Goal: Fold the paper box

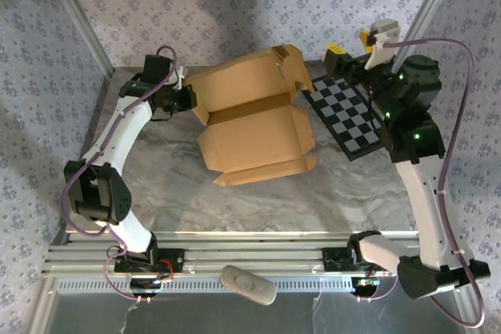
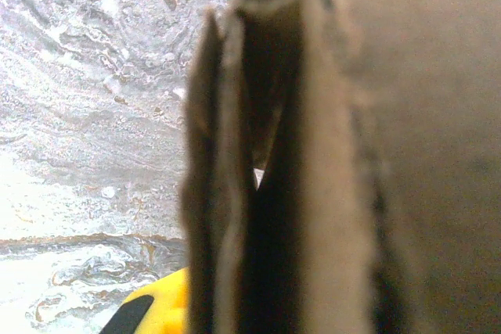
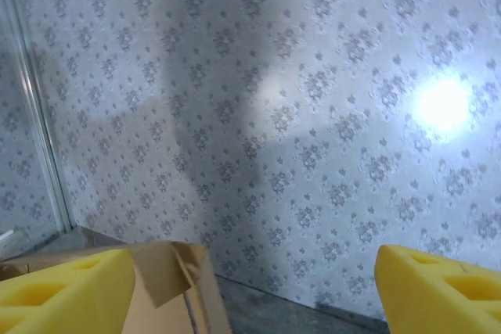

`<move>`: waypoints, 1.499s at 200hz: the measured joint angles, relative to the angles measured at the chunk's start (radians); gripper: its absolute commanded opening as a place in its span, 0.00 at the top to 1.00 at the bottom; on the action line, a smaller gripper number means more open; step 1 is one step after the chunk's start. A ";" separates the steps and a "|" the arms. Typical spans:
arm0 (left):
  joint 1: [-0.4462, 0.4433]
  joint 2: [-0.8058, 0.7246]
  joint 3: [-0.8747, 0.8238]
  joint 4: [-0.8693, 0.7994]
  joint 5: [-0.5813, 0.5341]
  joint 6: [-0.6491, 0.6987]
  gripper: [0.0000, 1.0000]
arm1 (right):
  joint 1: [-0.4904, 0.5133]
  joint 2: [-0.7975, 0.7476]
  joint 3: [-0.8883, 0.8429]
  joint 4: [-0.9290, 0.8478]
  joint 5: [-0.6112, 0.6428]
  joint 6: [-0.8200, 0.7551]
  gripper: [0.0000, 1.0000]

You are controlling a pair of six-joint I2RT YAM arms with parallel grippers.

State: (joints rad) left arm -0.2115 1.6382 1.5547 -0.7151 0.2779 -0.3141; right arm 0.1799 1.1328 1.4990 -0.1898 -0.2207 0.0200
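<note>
The paper box [image 1: 254, 119] is a tan cardboard sheet lying part-folded in the middle of the marble table [image 1: 258, 201], with its far flaps raised. My left gripper [image 1: 188, 99] is at the box's left edge, shut on that cardboard wall. In the left wrist view the cardboard edge [image 2: 313, 177] looms blurred and upright, with one yellow finger [image 2: 153, 310] beside it. My right gripper [image 1: 351, 44] hovers beyond the box's far right corner, open and holding nothing. Its yellow fingers [image 3: 63, 295] stand wide apart against the wallpaper, and a corner of the box [image 3: 168, 271] shows behind the left one.
A black-and-white checkerboard panel [image 1: 348, 115] lies right of the box, under the right arm. A pale oblong object [image 1: 249, 285] rests on the near rail between the arm bases. Metal frame posts [image 1: 74, 9] and a patterned wall [image 3: 313, 115] close off the back.
</note>
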 measured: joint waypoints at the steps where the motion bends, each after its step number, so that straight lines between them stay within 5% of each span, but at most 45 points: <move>1: 0.000 0.000 0.000 0.000 0.000 0.001 1.00 | -0.002 0.000 0.000 0.000 -0.002 0.002 0.23; 50: 0.035 0.000 0.000 -0.001 0.063 0.087 1.00 | -0.081 0.080 -0.132 0.043 -0.219 0.057 0.43; 96: 0.067 0.000 0.000 -0.019 0.112 0.150 1.00 | -0.150 0.148 -0.196 0.047 -0.401 0.033 0.43; 146: 0.068 0.027 0.009 -0.022 0.143 0.191 1.00 | -0.114 0.237 -0.105 0.022 -0.588 -0.009 0.44; 300: 0.068 0.055 0.009 -0.014 0.153 0.190 1.00 | 0.025 0.329 -0.014 -0.176 -0.608 -0.122 0.46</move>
State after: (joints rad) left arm -0.1436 1.6928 1.5635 -0.7288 0.4309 -0.1242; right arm 0.2050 1.4620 1.4845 -0.3656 -0.8284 -0.1017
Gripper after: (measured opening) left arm 0.091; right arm 0.539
